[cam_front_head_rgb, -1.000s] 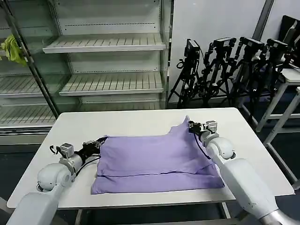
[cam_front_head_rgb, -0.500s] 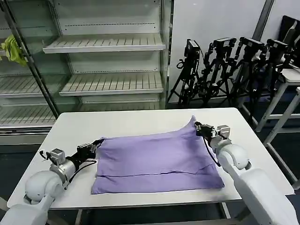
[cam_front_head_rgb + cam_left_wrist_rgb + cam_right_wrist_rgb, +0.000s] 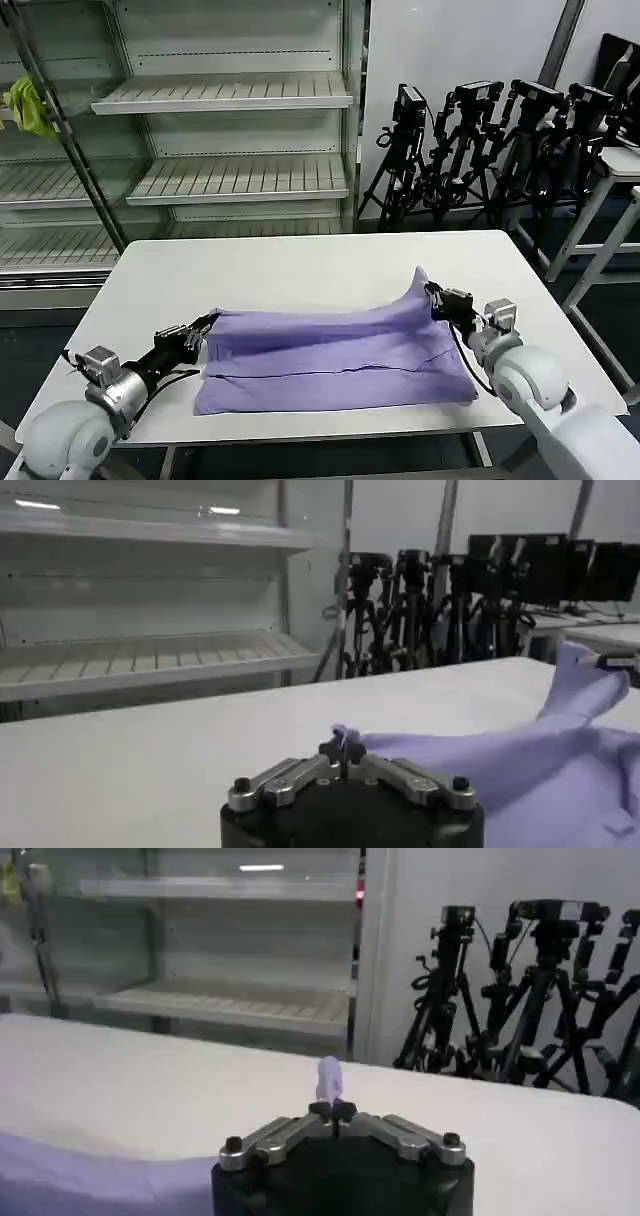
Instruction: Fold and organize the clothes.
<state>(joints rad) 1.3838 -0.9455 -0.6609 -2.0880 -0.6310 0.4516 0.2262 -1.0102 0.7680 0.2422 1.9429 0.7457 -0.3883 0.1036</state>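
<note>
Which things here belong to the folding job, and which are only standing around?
Belonging to the job:
- lavender T-shirt on the white table
- left gripper, shut on the shirt's far left corner
- right gripper, shut on its raised far right corner

Just standing about:
- yellow-green cloth by the shelves
- tripods with cameras

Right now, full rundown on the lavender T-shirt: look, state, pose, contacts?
The lavender T-shirt is plain, soft cotton-looking fabric, lying partly folded on the white table with a fold line running along its near part. Its far edge is lifted off the surface at both corners: the left hand is shut on the left corner, the right hand on the right corner, which peaks higher. The near hem rests flat by the table's front edge. No print shows.
</note>
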